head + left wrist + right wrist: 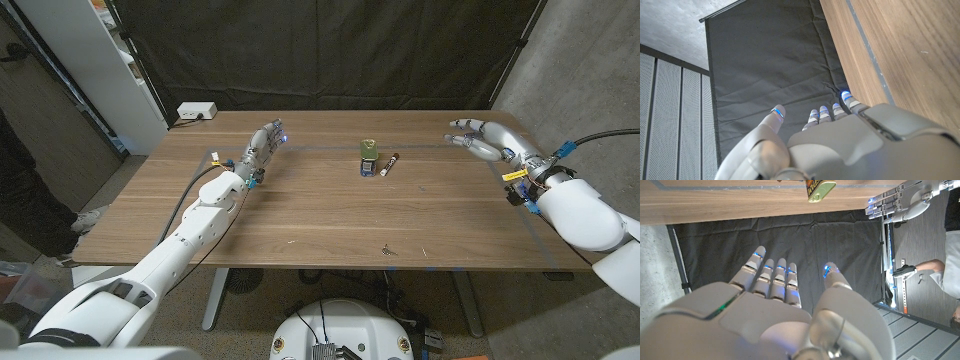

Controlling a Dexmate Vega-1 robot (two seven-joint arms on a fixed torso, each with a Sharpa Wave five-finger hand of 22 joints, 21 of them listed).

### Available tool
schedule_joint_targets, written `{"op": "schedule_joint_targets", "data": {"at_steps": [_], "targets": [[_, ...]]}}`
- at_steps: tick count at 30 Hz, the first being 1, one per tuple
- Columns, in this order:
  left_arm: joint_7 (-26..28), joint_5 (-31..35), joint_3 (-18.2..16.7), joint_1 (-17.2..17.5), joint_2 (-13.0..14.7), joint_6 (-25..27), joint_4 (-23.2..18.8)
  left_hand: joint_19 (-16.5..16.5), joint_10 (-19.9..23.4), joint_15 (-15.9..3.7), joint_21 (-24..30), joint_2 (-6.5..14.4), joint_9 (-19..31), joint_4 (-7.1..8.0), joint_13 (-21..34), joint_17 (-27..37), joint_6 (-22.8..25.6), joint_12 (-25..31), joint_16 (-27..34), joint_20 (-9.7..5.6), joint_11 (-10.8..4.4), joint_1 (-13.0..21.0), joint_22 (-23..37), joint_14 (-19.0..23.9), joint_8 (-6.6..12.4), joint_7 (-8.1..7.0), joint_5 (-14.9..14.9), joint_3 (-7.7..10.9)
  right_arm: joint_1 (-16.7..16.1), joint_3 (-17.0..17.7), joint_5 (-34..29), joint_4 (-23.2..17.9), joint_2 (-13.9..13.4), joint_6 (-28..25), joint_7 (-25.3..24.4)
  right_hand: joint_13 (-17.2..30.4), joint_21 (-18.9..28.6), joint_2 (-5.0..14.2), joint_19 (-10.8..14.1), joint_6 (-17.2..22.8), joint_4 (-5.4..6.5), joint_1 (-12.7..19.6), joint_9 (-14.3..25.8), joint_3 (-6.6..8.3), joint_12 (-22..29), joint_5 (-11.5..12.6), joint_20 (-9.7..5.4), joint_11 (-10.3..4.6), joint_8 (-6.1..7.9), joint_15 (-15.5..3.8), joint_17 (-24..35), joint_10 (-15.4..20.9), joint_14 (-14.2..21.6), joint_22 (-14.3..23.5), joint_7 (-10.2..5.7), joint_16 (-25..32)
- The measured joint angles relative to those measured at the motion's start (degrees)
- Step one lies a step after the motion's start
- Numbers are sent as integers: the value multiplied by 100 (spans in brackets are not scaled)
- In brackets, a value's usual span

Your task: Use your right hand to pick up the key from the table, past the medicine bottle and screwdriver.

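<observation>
While both arms reach in from the bottom corners of the head view, the wooden bench [330, 215] carries three small things. The Spam can [369, 158] stands upright just above the frame's centre, and the marker pen lies just beside it on its right, apart from it. The key [386, 250] is a tiny dark shape lower in the frame, near the bench's front edge and well apart from the other two; its details are too small to make out. The right hand [482, 139] hovers at the upper right of the frame over the bench's far corner, fingers spread and extended toward the frame's left, holding nothing. The left hand [263, 145] sits at upper left of centre, fingers straight and apart, also empty. In the right wrist view the can's top shows at the bench edge, and a person's arm and gloved hand appear at the far right.
</observation>
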Motion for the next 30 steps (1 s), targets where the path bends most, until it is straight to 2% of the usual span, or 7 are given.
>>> {"op": "schedule_joint_targets", "data": {"at_steps": [8,10,13,17,21,30], "targets": [[19,13,10,30,14,21,-77,0,0,0,0,0,0,0,0,0,0,0,0,0,0,0,0,0,0,0,0,0,-210,234,-237,-177,174,49,314,0,0,-28,40,116,-24,28,24,-24,24,28,-40,-5,33,-29,0,159,136,0,22,0],[26,15,13,41,23,30,-104,0,0,0,0,0,0,0,0,0,0,0,0,0,0,0,0,0,0,0,0,0,-277,300,-333,-244,234,49,409,0,0,-63,79,128,-7,63,30,-41,45,28,0,12,33,-46,6,175,200,0,10,11],[33,17,18,58,36,49,-136,0,0,0,0,0,0,0,0,0,0,0,0,0,0,0,0,0,0,0,0,0,-373,391,-439,-360,321,40,511,0,0,-87,104,178,0,48,30,-48,45,28,-22,42,55,-79,15,206,291,0,21,23],[35,17,21,72,48,58,-166,0,0,0,0,0,0,0,0,0,0,0,0,0,0,0,0,0,0,0,0,0,-485,490,-626,-503,435,-12,684,27,0,-90,153,209,13,44,30,-60,45,28,-9,20,55,-70,15,228,339,0,52,67],[35,16,26,86,61,65,-198,0,0,0,0,0,0,0,0,0,0,0,0,0,0,0,0,0,0,0,0,0,-556,547,-754,-635,527,-71,791,27,0,-90,153,239,0,44,29,-95,45,50,-9,42,55,-92,15,267,402,0,22,67],[-14,-7,28,90,64,71,-204,0,0,0,0,0,0,0,0,0,0,0,0,0,0,0,0,0,0,0,0,0,-668,584,-822,-902,687,-106,839,27,35,-114,214,321,71,20,29,-166,90,50,53,57,77,-131,69,345,605,29,21,170]]}}
